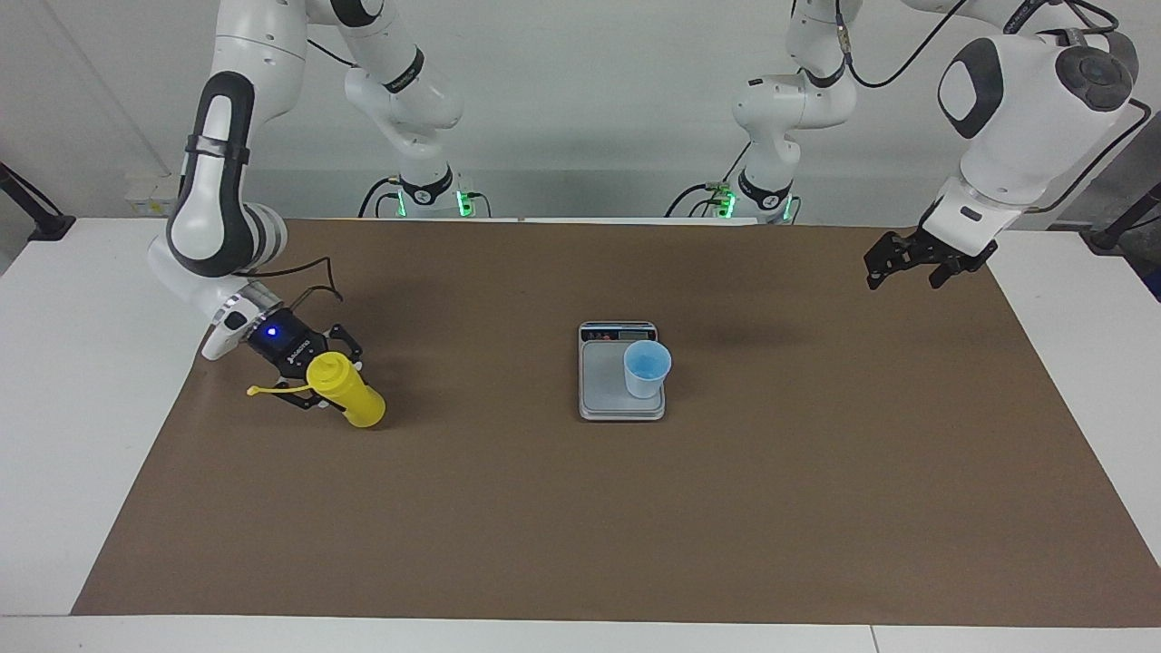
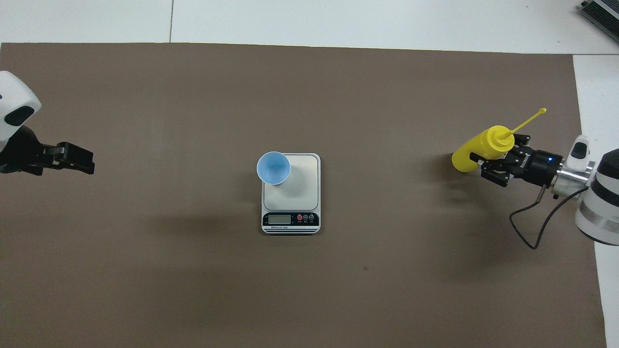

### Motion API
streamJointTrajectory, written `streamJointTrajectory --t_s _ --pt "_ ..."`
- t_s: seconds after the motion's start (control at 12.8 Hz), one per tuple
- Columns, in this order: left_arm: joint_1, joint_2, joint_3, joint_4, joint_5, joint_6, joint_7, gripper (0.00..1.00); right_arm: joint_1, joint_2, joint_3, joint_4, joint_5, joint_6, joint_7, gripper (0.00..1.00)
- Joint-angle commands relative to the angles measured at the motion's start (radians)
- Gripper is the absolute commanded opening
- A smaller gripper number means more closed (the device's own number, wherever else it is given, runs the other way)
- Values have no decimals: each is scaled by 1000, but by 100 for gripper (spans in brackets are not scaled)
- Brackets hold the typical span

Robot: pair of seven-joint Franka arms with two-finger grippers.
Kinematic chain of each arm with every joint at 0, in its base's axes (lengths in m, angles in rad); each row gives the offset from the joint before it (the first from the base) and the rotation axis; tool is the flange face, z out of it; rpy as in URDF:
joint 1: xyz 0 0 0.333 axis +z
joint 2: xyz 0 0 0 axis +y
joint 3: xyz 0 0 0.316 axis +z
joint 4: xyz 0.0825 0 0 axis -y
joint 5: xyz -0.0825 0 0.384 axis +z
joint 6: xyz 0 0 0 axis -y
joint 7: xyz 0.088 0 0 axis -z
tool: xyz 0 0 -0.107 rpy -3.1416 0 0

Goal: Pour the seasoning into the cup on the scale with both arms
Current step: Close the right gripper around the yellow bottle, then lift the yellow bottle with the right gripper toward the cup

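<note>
The right tool (image 1: 325, 376) sits low over the brown mat (image 1: 580, 526) toward the right arm's end of the surface (image 1: 73, 408). Its fingers are closed on the upper part of the seasoning bottle (image 1: 352, 399), just under the domed top. The bottle leans steeply. Its top is at the tool and its base points down and toward the middle of the mat, a little toward the robots' side. Whether the base touches the mat cannot be told. The thin yellow cap strap (image 1: 272, 390) sticks out from the top, past the tool toward the mat's edge.

Well apart from the bottle, in the middle of the mat, lies the scale (image 1: 600, 381), with its display strip on the edge nearer to the robots. The cup (image 1: 647, 370) stands upright on the corner of the weighing plate that is farther from the robots and toward the left arm's end. It overhangs the plate's edge a little.

The left tool (image 1: 907, 272) hangs in the air over the mat's edge at the left arm's end, fingers spread wide and holding nothing. That arm waits there, well apart from the scale and cup.
</note>
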Motion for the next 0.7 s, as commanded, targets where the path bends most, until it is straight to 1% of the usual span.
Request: streamJointTrajectory --t_s 0.0,0.08,0.39,0.62 --pt "-4 -29 4 -25 45 27 -14 100 74 -52 5 47 -141 52 168 16" --pt "-4 -30 4 -25 49 36 -17 100 106 -61 6 53 -188 77 205 16" --pt "-4 -30 1 -25 47 45 -26 100 243 -74 5 67 -299 178 311 16" --pt "-4 -33 -5 -28 40 60 -28 100 318 -72 6 102 -468 220 447 16"
